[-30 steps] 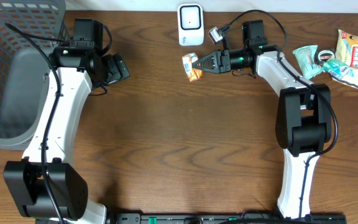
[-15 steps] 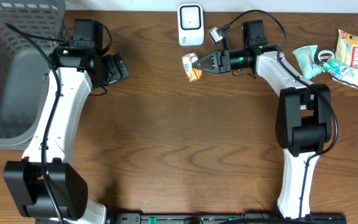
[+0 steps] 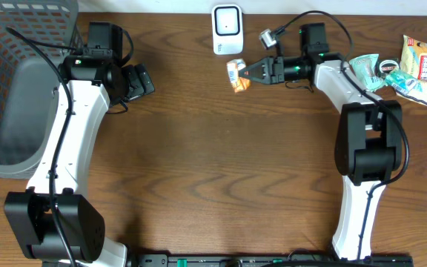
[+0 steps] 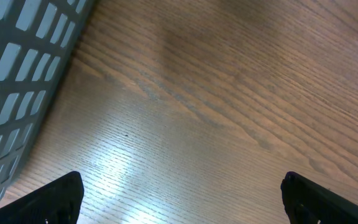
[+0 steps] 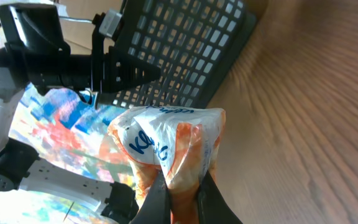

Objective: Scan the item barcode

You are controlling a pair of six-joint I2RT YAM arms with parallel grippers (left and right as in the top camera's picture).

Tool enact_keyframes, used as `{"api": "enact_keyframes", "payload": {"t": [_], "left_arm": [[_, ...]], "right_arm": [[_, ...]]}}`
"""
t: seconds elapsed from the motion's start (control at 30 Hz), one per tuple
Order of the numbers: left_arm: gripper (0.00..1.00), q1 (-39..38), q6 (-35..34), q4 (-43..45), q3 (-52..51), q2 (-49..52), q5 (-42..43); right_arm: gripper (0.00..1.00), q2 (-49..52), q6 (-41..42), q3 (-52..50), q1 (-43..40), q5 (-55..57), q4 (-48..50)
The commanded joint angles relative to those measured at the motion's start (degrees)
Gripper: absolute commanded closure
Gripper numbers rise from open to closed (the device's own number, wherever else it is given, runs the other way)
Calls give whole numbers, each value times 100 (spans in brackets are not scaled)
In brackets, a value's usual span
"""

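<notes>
- Two robot arms stand at my brown wooden table, one on each side.
- My right gripper is squeezed tight on a small orange and white crinkly snack packet.
- From the right wrist camera I see the thin dark fingers pinching the bottom end of the packet, and there are blue letters on its white part.
- That packet is near the back of the table, just below the white boxy barcode scanner and a little to its right. The two are close but not touching.
- The packet hangs well above the wood.
- My left gripper is spread wide and holds nothing. From its wrist camera, the black fingertips sit in the bottom corners with wood between them.
- A grey plastic mesh basket sits at the left end, right beside the left arm.
- At the far right end lie more snack bags, a teal one and a yellow one, well apart from the scanner.
</notes>
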Motion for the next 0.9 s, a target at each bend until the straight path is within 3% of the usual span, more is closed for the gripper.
{"api": "enact_keyframes", "payload": {"t": [0.0, 0.87], "left_arm": [[0, 20, 35, -15, 26, 26, -74], [0, 20, 37, -15, 26, 26, -74]], "right_arm": [[99, 48, -24, -33, -28, -120, 15], [99, 50, -48, -33, -31, -120, -50]]}}
